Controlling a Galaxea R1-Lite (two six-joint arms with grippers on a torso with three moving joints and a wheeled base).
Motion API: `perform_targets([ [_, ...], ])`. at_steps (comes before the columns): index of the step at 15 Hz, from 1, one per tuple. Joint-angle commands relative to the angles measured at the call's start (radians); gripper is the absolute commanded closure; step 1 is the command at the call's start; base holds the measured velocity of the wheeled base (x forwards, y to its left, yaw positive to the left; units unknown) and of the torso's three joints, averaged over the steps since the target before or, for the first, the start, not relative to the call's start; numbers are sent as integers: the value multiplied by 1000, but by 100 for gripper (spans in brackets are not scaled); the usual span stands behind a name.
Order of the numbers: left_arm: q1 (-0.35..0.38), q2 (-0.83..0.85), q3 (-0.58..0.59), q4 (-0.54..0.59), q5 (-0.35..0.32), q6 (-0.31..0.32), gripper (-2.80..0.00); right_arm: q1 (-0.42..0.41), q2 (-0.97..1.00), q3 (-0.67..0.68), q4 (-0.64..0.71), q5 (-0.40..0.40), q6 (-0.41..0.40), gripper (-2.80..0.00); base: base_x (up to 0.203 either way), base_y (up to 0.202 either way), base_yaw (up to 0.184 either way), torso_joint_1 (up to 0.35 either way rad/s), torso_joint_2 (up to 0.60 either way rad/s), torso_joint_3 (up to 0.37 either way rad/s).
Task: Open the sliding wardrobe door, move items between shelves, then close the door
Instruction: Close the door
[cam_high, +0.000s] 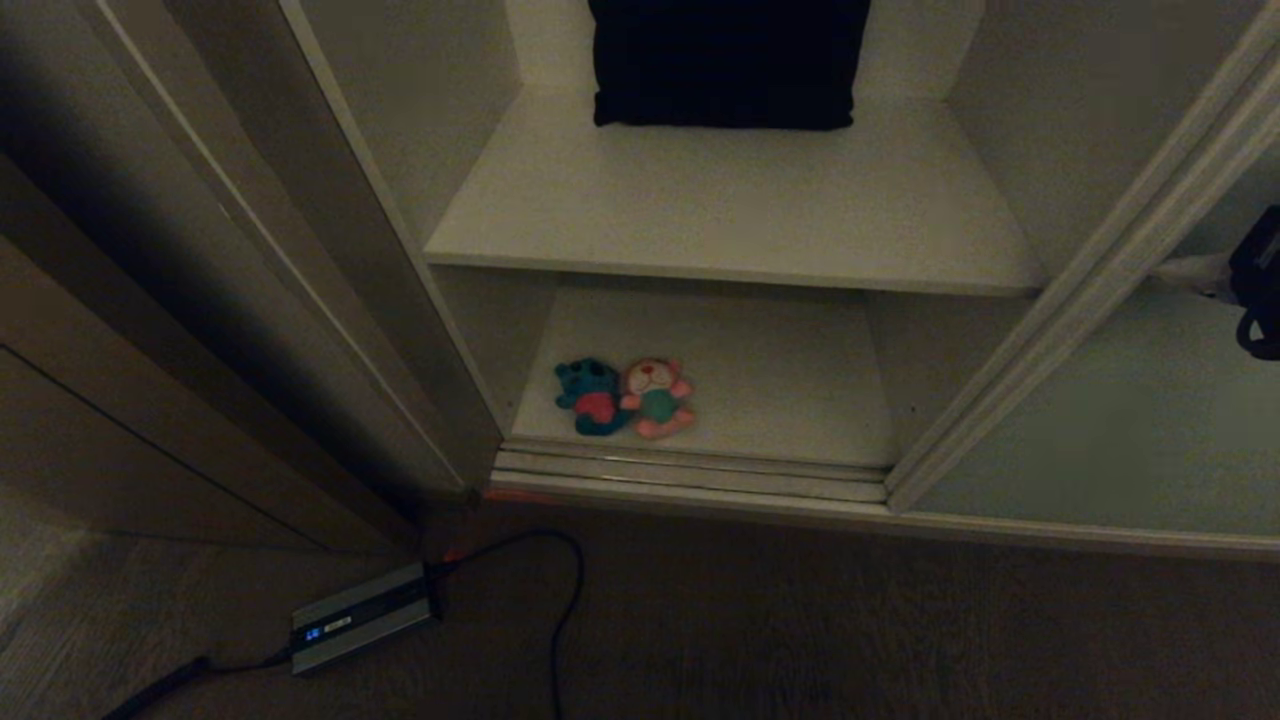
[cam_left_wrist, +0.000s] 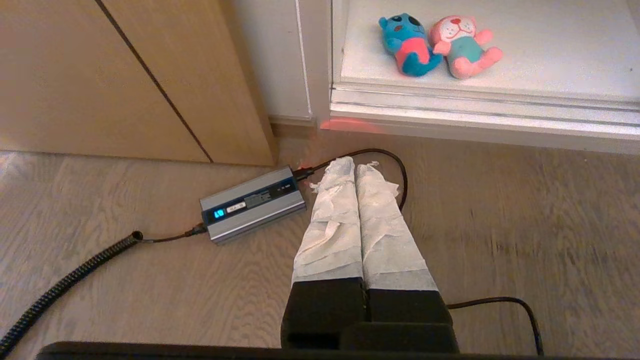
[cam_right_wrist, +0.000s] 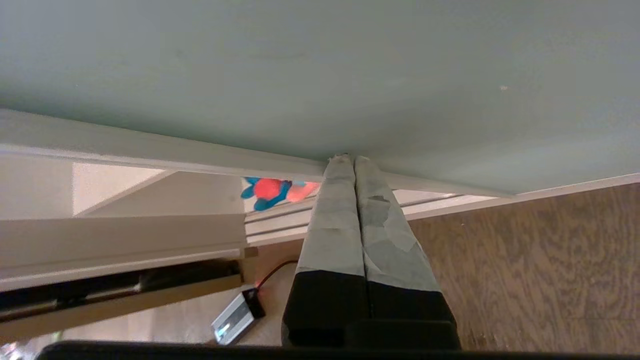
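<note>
Door (cam_high: 1130, 430) slid open at right of head frame, right gripper (cam_right_wrist: 348, 160) fingers pressed together at its edge strip; toys (cam_high: 625, 397) lie on bottom shelf (cam_high: 780, 380), lower centre; keep fingers shut and push door left to close it

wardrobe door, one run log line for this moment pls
sliding wardrobe door: open | right gripper: shut, tips at door | left gripper: shut, parked over floor | plush toys: bottom shelf

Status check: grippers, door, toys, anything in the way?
Left gripper shut, parked over floor. Right gripper shut, tips at sliding door. Door open; both toys on bottom shelf. Power brick and cable on floor.
</note>
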Motion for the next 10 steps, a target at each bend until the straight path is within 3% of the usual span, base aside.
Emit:
perform_targets([
  [1, 0, 0, 1, -1, 1, 0, 0, 34, 15, -7, -5, -26, 4, 0, 0, 0, 0, 0, 0, 0],
  [5, 0, 0, 0, 1, 1, 0, 0, 120, -18, -2, -4, -51, 3, 0, 0, 0, 0, 0, 0, 0],
  [10, 0, 0, 1, 0, 1, 0, 0, 297, -106, 62, -3, -68, 1, 0, 0, 0, 0, 0, 0, 0],
])
